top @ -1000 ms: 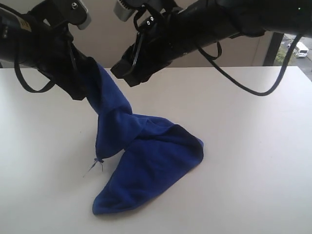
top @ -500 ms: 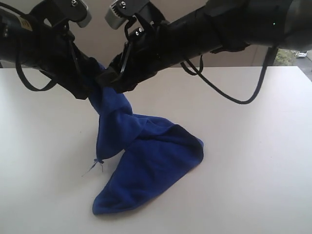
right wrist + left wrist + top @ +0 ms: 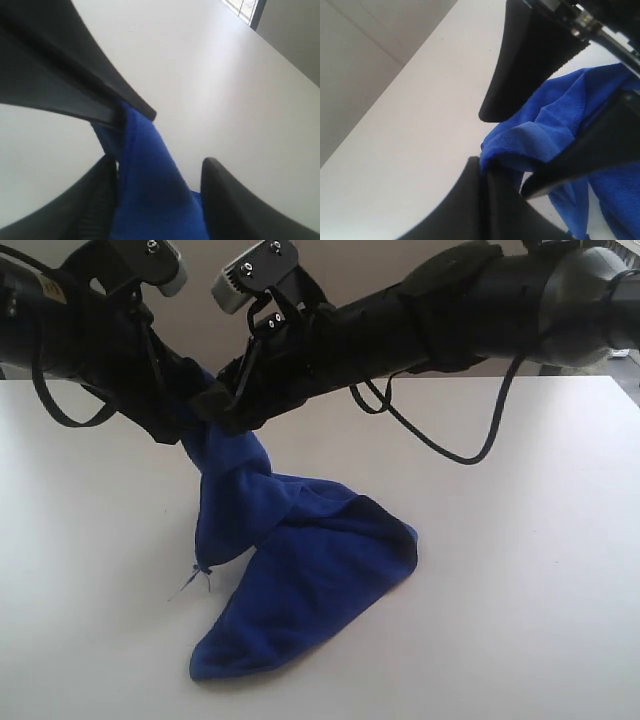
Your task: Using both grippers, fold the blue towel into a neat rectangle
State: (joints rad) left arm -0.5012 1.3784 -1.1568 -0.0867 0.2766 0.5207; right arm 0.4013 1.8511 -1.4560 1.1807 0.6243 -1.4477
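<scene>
- The deep royal-blue fuzzy towel (image 3: pixel 300 580) lies partly on the flat white surface (image 3: pixel 520 570) and is partly lifted. In the exterior view a twisted column of cloth climbs toward 11 o'clock. The rest spreads flat toward 5 o'clock, with a rounded end at 7 o'clock.
- The towel's edges are doubled and curled. A darker fold runs along the 3 o'clock side. A thin pale thread or tag (image 3: pixel 196 578) sticks out at 9 o'clock; which of the two it is cannot be told.
- The black left gripper (image 3: pixel 482 167) has its thin fingers pressed together on the towel's top corner, holding the column up.
- The black right gripper (image 3: pixel 159 160) reaches across to just below that pinch. Its fingers stand apart with the cloth column between them. One finger is close against the cloth, and bare surface shows in the gap beside the other. It grips nothing.
- The surface has wide bare room at 3 o'clock and 9 o'clock of the towel. Its far edge runs behind the arms at 12 o'clock.
- A black cable (image 3: pixel 450 445) loops down at 2 o'clock of the towel.
</scene>
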